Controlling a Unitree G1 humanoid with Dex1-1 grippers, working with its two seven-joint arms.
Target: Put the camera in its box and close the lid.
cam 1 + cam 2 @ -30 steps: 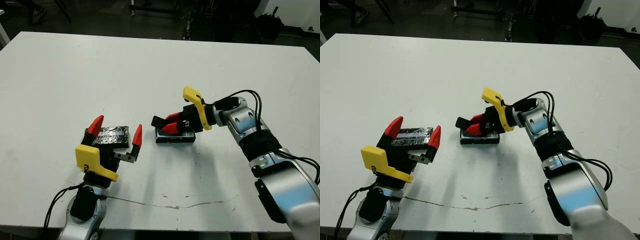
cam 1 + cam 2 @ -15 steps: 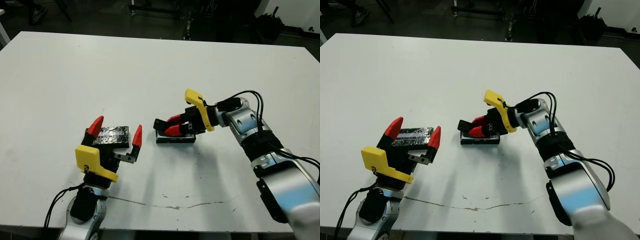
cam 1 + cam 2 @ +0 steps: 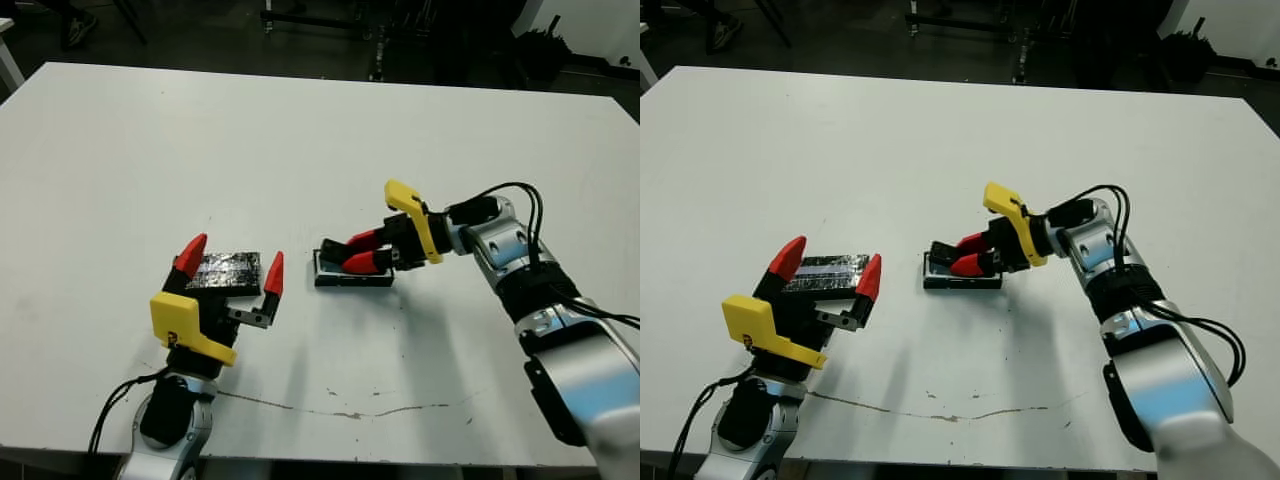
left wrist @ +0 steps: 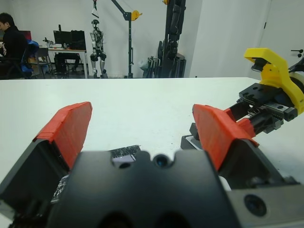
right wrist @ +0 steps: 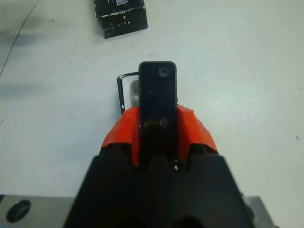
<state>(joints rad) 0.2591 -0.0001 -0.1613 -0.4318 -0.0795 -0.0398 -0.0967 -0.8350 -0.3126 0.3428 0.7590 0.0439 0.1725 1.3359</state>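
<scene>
Near the middle of the white counter (image 3: 320, 130) sits the box (image 3: 352, 277), a shallow black-walled tray lying flat with its long side running left-right. Right over it, the right pincer (image 3: 350, 256) is clamped on the camera (image 5: 157, 102), the thin black bar pinched between the two red fingers (image 3: 362, 262) and poking out past the tips toward the left. In the right wrist view the bar lines up along the tray below it, with a sliver of the tray's rim showing to one side, so it's low over the box, though whether it actually touches the lining I can't tell.

Over on the near left, the left pincer (image 3: 232, 263) has its red tips spread wide apart, straddling the lid (image 3: 222, 272), the crinkly shiny slab lying flat on the counter. Tips aren't touching it as far as I can see.

Bare counter separates lid and box, and the whole far half of the counter is open.
</scene>
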